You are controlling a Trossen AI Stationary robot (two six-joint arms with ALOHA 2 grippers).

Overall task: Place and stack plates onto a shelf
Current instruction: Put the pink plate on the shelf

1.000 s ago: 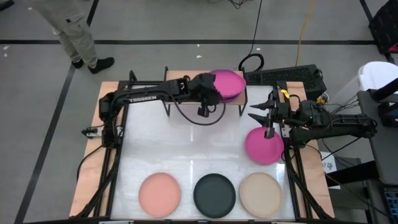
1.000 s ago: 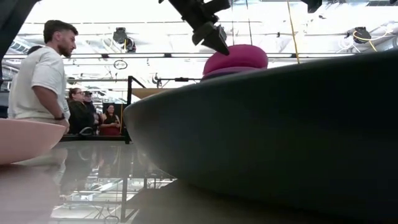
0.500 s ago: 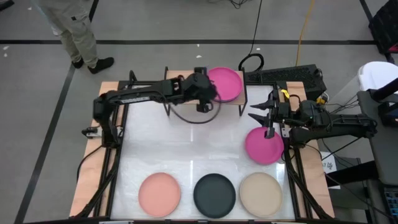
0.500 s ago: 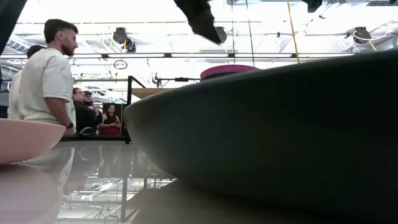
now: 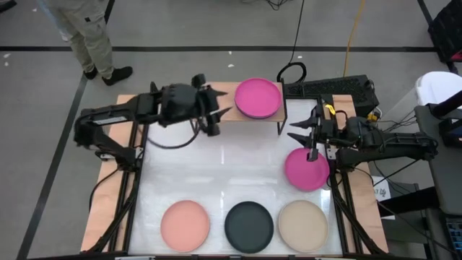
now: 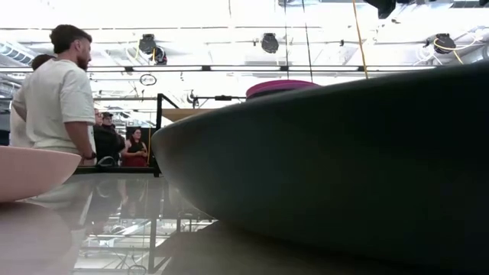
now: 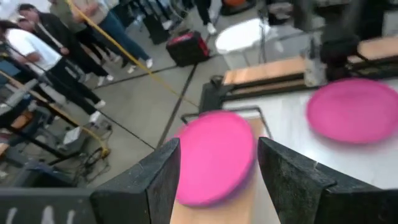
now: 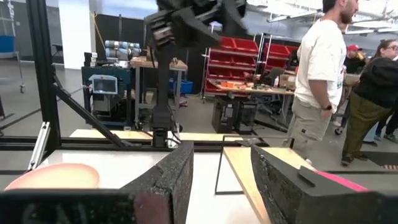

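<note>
A magenta plate (image 5: 258, 97) lies flat on top of a purple one on the right half of the light-wood shelf (image 5: 229, 92) at the table's far edge. My left gripper (image 5: 219, 120) hovers open over the shelf's left part, its fingers pointing at that stack (image 7: 214, 155) and touching nothing. A second magenta plate (image 5: 307, 170) lies on the table at the right. My right gripper (image 5: 299, 131) stands open just beyond its far edge, with nothing between its fingers (image 8: 221, 168). Salmon (image 5: 185, 225), dark grey (image 5: 249, 225) and beige (image 5: 303, 225) plates lie in a row along the near edge.
The shelf's black legs (image 5: 281, 123) stand on the far part of the white tabletop (image 5: 231, 166). In the low view the dark grey plate (image 6: 344, 168) fills the foreground. People (image 6: 57, 99) stand in the room beyond the table. A black cable (image 5: 292, 71) loops behind the shelf.
My left gripper has opened and let go of the magenta plate, then drawn back toward the table's left edge. The plate, held tilted above the purple one a second ago, now lies flat on it. My right arm has kept still.
</note>
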